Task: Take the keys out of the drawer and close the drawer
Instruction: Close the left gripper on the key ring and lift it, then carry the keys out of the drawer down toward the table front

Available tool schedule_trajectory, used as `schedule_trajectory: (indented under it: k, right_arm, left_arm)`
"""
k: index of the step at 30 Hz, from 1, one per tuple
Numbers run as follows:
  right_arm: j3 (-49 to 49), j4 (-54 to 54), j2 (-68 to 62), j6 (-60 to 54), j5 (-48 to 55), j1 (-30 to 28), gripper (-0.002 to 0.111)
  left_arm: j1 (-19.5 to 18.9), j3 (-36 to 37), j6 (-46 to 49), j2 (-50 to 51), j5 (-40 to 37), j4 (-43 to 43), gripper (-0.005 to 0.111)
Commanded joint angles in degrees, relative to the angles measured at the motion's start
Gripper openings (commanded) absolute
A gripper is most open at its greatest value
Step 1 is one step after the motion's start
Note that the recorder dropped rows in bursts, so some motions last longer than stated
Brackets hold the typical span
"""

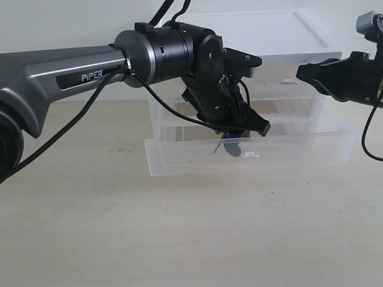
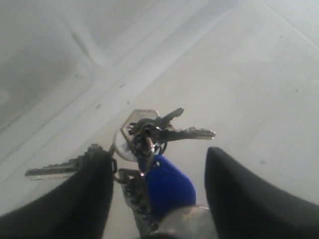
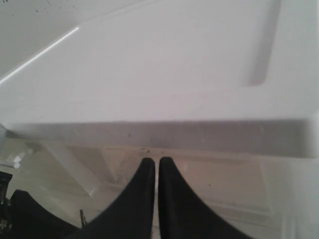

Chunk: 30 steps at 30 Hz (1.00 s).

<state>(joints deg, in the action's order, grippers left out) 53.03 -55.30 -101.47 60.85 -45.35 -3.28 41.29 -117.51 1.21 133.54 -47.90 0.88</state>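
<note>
The wide translucent drawer (image 1: 179,160) stands pulled out at the bottom of the cabinet, its small white tab (image 1: 251,155) on the front. The keys (image 1: 229,145) are inside it: silver keys, a blue fob (image 2: 169,186) and an angular metal tag (image 2: 187,221). My left gripper (image 1: 248,128) reaches down into the drawer and straddles the bunch (image 2: 154,132), jaws apart. One key and the chain touch one finger (image 2: 84,194); a gap shows between the fob and the other finger (image 2: 244,194). My right gripper (image 1: 301,72) hovers shut beside the cabinet's upper right, holding nothing (image 3: 157,162).
The white cabinet top (image 1: 257,36) (image 3: 149,74) has a raised rim. Two half-width drawers (image 1: 287,95) sit above the open one. The cabinet stands on a beige table (image 1: 179,233). A black cable (image 1: 84,113) hangs from the left arm.
</note>
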Motion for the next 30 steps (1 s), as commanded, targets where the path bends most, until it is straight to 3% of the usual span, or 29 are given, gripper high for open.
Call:
schedule_trajectory:
  k: [1,3,11,20,25,27,30]
  right_arm:
    - [0.38,-0.46,0.24,0.22,-0.50,-0.19,0.000]
    - [0.38,-0.46,0.24,0.22,-0.50,-0.19,0.000]
    - [0.38,-0.46,0.24,0.22,-0.39,-0.19,0.000]
    - [0.38,-0.46,0.24,0.22,-0.39,-0.19,0.000]
    - [0.38,-0.46,0.24,0.12,-0.37,-0.19,0.000]
    - [0.38,-0.46,0.24,0.12,-0.26,-0.19,0.000]
    - [0.38,-0.46,0.24,0.12,-0.26,-0.19,0.000]
  left_arm:
    - [-0.18,0.35,-0.35,0.99,-2.46,-1.96,0.018]
    - [-0.18,0.35,0.61,0.99,-2.58,-1.96,0.005]
    - [-0.07,0.35,1.40,-0.27,-4.31,-3.28,0.004]
    - [0.03,0.35,3.33,-8.18,-4.46,-3.28,0.004]
    - [0.30,0.35,4.38,-12.73,-8.60,-3.28,0.004]
    - [1.05,2.29,5.18,-15.74,-9.39,-3.52,0.004]
    - [3.01,11.81,6.02,-22.85,-6.53,-3.37,0.004]
